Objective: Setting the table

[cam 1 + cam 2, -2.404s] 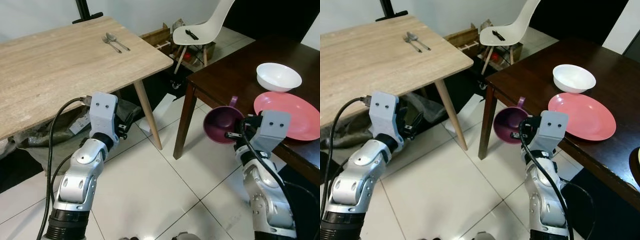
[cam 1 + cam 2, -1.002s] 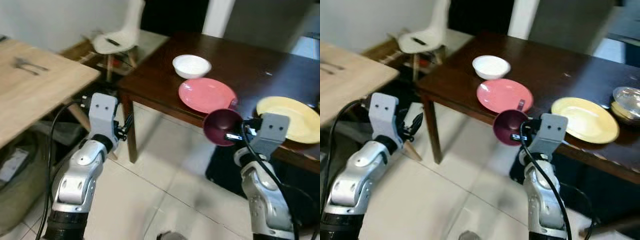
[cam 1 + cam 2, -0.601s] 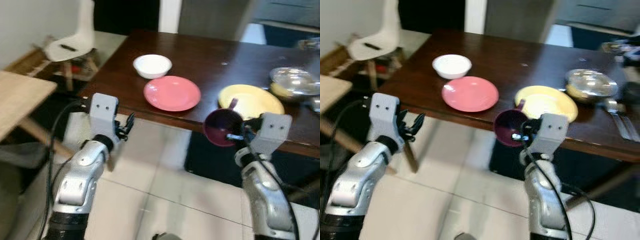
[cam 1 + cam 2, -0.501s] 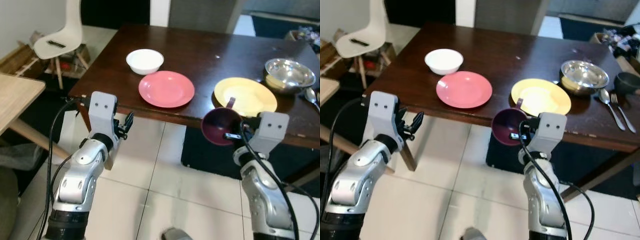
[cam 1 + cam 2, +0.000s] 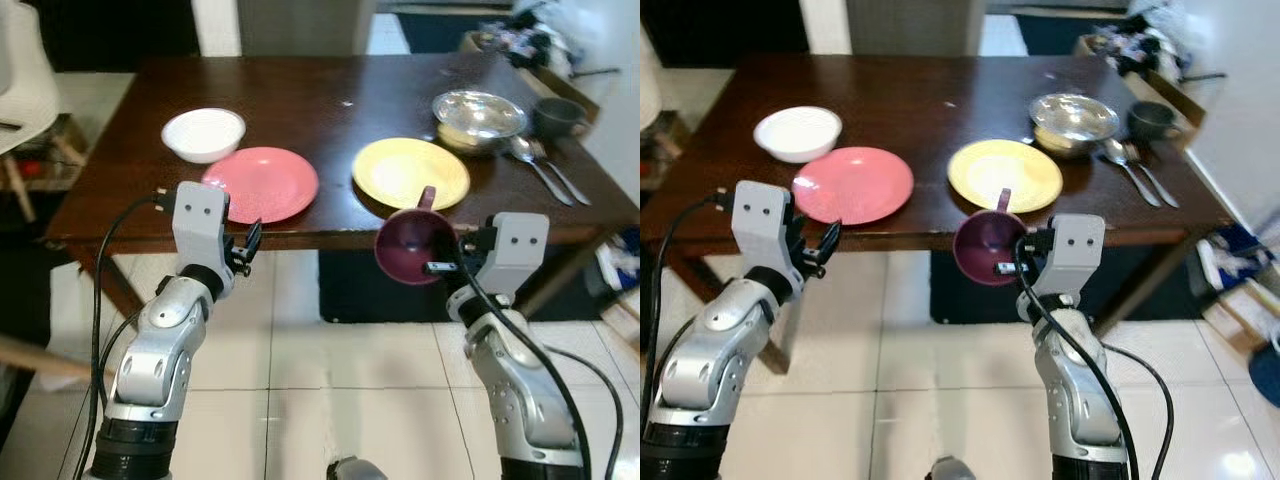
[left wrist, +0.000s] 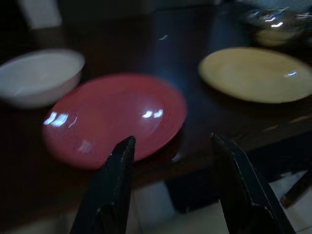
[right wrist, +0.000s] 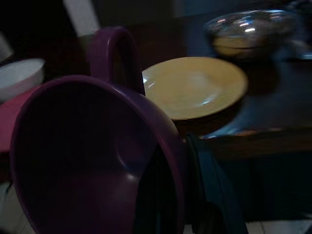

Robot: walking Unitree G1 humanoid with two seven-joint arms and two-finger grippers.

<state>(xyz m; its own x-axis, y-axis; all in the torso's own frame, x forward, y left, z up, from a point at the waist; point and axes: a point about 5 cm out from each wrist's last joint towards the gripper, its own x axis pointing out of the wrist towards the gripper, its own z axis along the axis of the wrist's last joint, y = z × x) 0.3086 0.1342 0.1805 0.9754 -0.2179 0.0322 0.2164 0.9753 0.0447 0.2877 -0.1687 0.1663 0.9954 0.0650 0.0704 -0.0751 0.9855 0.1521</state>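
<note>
A purple mug [image 5: 412,243] hangs tilted in the air in front of the dark wooden table [image 5: 300,95], its rim pinched by my right gripper [image 5: 447,262], which is shut on it. The mug sits just short of the table's near edge, below the yellow plate [image 5: 411,172]. A pink plate [image 5: 262,183] and a white bowl [image 5: 204,133] lie to the left. My left gripper [image 5: 245,243] is open and holds nothing, level with the near edge below the pink plate [image 6: 114,114]. In the right wrist view the mug [image 7: 92,161] looms large before the yellow plate [image 7: 195,85].
At the table's right end stand a steel bowl [image 5: 479,112], a spoon and fork [image 5: 540,168] and a dark cup [image 5: 558,113]. A white chair [image 5: 20,70] is at the left. Clutter lies at the far right corner [image 5: 525,40]. Pale floor tiles [image 5: 330,390] stretch below.
The camera has swung right, so the dark table now fills the view squarely and the light wooden table is gone. Both arms hold the same pose; the mug stays gripped.
</note>
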